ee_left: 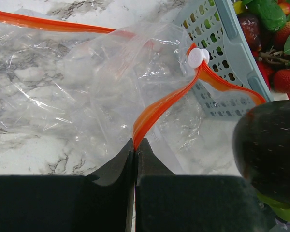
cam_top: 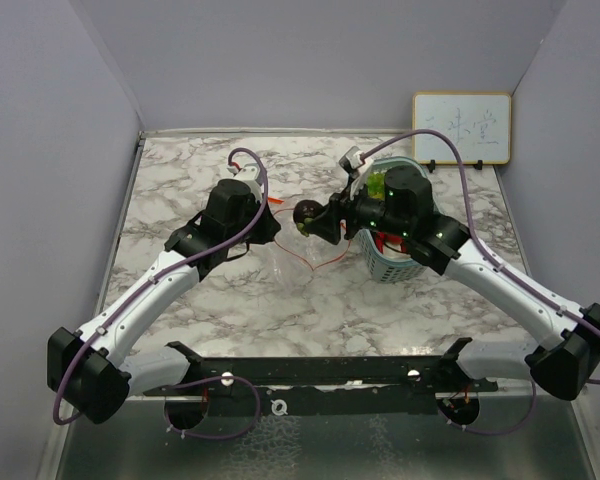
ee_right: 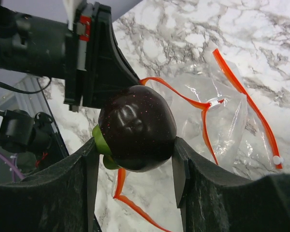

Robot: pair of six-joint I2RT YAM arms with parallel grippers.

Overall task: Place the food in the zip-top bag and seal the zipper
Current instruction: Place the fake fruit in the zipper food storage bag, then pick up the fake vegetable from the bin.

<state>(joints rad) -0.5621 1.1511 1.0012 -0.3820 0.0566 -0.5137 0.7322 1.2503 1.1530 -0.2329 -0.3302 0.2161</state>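
The clear zip-top bag [cam_top: 298, 258] lies on the marble between the arms, its mouth held up. My left gripper [ee_left: 136, 142] is shut on the orange-red zipper [ee_left: 160, 107] strip and lifts that edge; a white slider [ee_left: 197, 57] sits on the strip. My right gripper [ee_right: 135, 145] is shut on a dark purple toy fruit [ee_right: 135, 123] with a green stem and holds it above the bag [ee_right: 222, 113], close to its mouth. The fruit also shows in the top view [cam_top: 306, 218] and in the left wrist view [ee_left: 268, 150]. More food, strawberries [ee_left: 285, 79] and green pieces, lies in the basket.
The teal mesh basket [cam_top: 385, 262] stands right of the bag, touching it in the left wrist view [ee_left: 217, 63]. A small whiteboard [cam_top: 461, 128] leans at the back right. Grey walls enclose the table. The left arm [ee_right: 92, 53] is close beside the held fruit.
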